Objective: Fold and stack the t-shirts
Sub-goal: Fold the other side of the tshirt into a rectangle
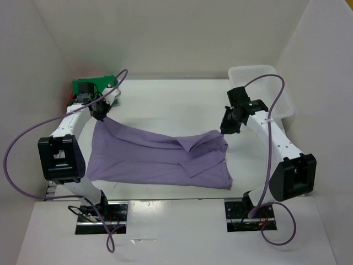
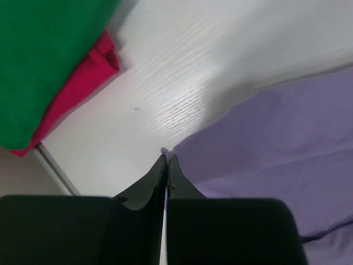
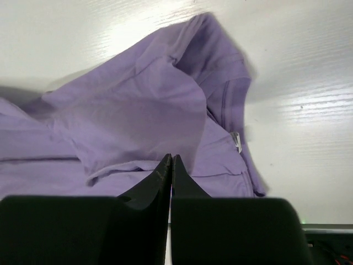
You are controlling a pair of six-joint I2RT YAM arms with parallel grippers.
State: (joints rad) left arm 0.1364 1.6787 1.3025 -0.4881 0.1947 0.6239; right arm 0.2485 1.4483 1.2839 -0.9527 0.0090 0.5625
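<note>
Pale lavender cloth t-shirt (image 1: 149,160) sprawled across the counter (image 1: 182,105), far corners up; green cloth tee (image 1: 94,83) atop bright red cloth tee (image 2: 83,83), far-left.

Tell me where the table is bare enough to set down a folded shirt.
Bare: the far strip of table between the green shirt and the basket, beyond the lavender shirt. Crowded: the middle, under that shirt held by left hand and right hand; the far-left corner, with the red shirt.

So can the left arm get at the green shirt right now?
Probably not yet: the green shirt lies close by, nothing between, but the left fingers are shut on the purple shirt.
</note>
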